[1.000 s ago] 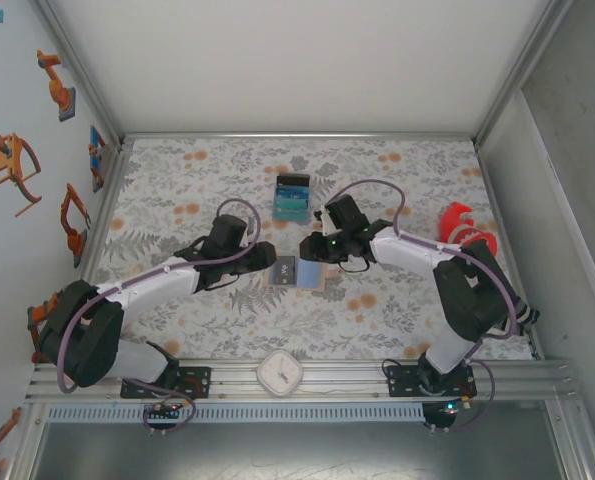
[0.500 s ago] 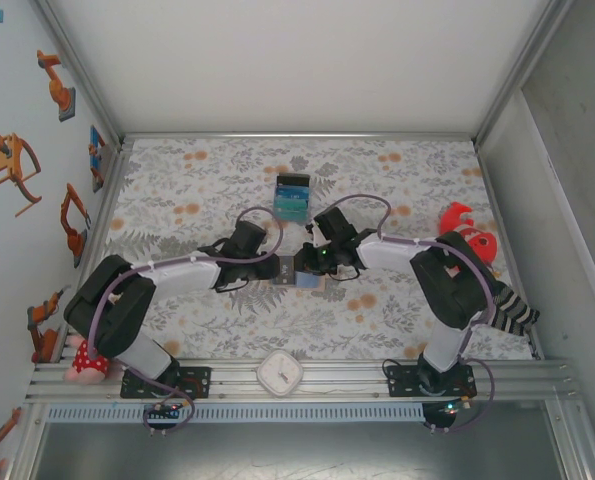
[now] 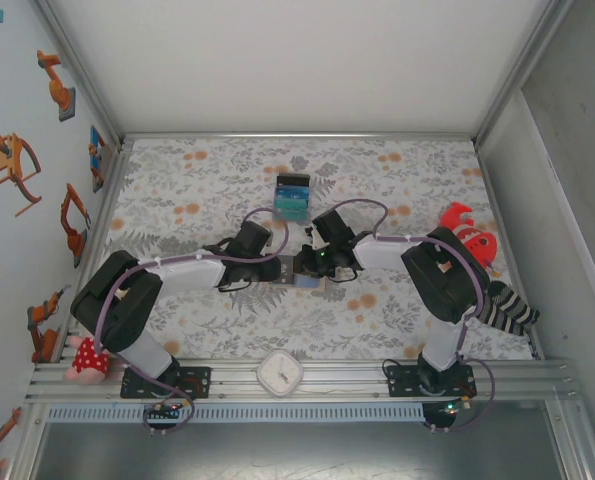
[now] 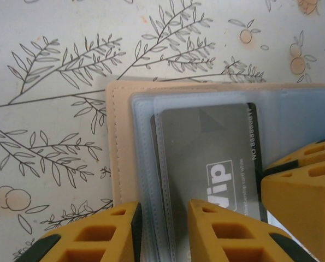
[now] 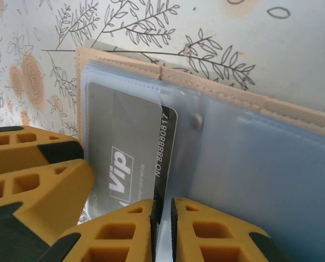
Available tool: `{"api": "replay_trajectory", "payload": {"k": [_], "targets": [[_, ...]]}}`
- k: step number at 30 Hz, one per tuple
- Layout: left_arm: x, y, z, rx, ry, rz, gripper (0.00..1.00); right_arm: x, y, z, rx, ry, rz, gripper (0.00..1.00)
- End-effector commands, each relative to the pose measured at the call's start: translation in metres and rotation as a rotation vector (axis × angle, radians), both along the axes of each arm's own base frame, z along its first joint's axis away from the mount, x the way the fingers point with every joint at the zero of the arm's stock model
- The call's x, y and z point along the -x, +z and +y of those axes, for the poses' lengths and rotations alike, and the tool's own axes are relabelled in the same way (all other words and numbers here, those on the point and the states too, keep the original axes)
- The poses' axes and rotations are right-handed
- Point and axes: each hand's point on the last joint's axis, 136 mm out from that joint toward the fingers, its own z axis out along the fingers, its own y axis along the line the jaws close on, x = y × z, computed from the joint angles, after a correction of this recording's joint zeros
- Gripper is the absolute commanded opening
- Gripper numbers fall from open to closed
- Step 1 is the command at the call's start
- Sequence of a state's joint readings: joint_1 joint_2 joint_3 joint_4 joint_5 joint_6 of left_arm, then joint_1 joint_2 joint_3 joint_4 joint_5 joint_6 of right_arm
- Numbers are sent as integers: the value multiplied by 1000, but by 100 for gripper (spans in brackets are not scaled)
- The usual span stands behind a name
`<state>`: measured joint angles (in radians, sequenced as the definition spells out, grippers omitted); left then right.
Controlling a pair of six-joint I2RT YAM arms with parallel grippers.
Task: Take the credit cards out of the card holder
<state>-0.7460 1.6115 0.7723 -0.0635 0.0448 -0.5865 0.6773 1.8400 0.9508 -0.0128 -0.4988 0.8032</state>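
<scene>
The tan card holder (image 3: 295, 272) lies open on the floral table with both grippers meeting over it. Its clear sleeves hold a grey "Vip" credit card (image 4: 211, 142). My left gripper (image 4: 165, 229) stands low over the holder's stitched left border (image 4: 118, 142), jaws narrowly apart astride the sleeve edges, pinching nothing. My right gripper (image 5: 162, 224) is slightly open astride the dark numbered edge of the credit card (image 5: 124, 131), beside the pale blue inner face of the holder (image 5: 233, 95). From above, the left gripper (image 3: 275, 268) and right gripper (image 3: 312, 265) almost touch.
A teal-and-black block (image 3: 292, 197) lies just behind the holder. A white clock (image 3: 279, 373) sits on the front rail. A red toy (image 3: 467, 228) and a striped sock (image 3: 507, 308) are at the right, and a red spotted toy (image 3: 85, 360) at the front left.
Both arms have come in and down onto the holder. The left jaws have narrowed, and the right jaws have narrowed around the card's edge.
</scene>
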Motion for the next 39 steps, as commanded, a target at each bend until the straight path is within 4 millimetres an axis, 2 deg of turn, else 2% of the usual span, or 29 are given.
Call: {"api": "replay_trajectory", "payload": {"k": [1, 15, 29, 39], "targets": [[1, -1, -1, -27, -23, 9, 26, 4, -9, -1, -15, -11, 33, 16], [7, -8, -4, -33, -18, 44, 14, 1, 3, 16, -164, -7, 42, 16], [9, -6, -8, -19, -21, 51, 11, 2, 17, 27, -267, 7, 34, 12], [10, -8, -2, -48, -2, 60, 10, 3, 24, 19, -265, -3, 24, 12]]}}
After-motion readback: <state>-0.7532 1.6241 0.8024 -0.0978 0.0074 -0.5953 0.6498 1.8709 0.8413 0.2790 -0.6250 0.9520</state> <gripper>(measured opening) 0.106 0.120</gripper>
